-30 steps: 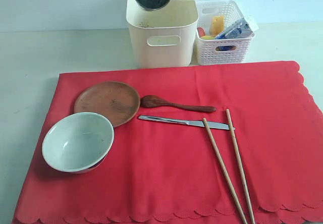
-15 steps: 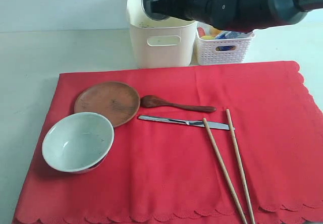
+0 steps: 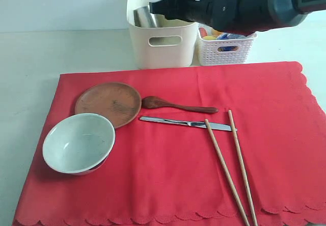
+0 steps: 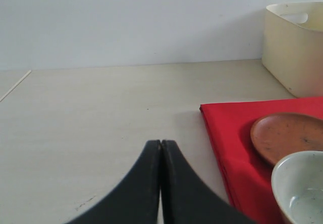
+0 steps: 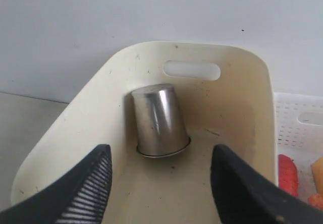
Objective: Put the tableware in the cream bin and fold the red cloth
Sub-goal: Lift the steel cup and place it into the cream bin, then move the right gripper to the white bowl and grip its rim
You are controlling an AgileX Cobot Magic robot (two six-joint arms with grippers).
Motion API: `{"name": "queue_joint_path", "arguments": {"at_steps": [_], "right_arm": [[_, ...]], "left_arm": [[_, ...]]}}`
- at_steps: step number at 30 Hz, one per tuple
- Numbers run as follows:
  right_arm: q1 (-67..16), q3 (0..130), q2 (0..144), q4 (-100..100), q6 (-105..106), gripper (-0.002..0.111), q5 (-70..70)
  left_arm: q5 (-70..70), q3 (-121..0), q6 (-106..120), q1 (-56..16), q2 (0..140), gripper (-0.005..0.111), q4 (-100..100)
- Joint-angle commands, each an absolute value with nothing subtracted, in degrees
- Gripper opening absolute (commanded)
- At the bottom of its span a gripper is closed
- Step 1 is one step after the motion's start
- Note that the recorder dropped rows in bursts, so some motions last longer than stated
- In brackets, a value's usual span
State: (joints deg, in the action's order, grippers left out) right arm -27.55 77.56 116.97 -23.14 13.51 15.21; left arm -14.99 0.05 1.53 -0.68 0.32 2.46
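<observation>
The steel cup [image 5: 157, 120] lies inside the cream bin [image 3: 163, 48], free of my right gripper [image 5: 160, 152], which hangs open just above the bin's rim with nothing between its fingers. On the red cloth [image 3: 178, 180] lie the brown wooden plate [image 3: 108, 103], the pale bowl [image 3: 79, 142], the dark spoon [image 3: 175, 105], the metal knife [image 3: 186, 123] and two chopsticks [image 3: 226, 172]. My left gripper [image 4: 161, 144] is shut and empty over bare table, to the left of the cloth's edge [image 4: 227, 133], and does not show in the exterior view.
A white lattice basket [image 3: 226, 50] with food items and a carton stands right beside the cream bin. The right arm [image 3: 244, 4] reaches across above both bins. Bare pale table [image 3: 51, 53] lies left of the cloth and behind it.
My right gripper has opened and let go of the steel cup, which now rests in the cream bin. The left gripper was already shut earlier.
</observation>
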Motion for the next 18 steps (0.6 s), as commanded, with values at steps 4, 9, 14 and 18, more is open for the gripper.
{"name": "queue_joint_path", "arguments": {"at_steps": [4,9,14,18], "right_arm": [[-27.2,78.2,113.2,-23.4,13.9,0.058,11.3],[-27.2,78.2,108.1,-23.4,13.9,0.058,3.4],[-27.2,78.2,103.5,-23.1,13.9,0.058,-5.8],[-27.2,78.2,100.6,-22.9,13.9,0.058,-12.5]], "left_arm": [[-14.9,0.0,1.3,-0.6,0.0,0.003,2.1],[-14.9,0.0,1.3,-0.6,0.0,0.003,2.1],[-14.9,0.0,1.3,-0.6,0.0,0.003,2.1],[-14.9,0.0,1.3,-0.6,0.0,0.003,2.1]]}}
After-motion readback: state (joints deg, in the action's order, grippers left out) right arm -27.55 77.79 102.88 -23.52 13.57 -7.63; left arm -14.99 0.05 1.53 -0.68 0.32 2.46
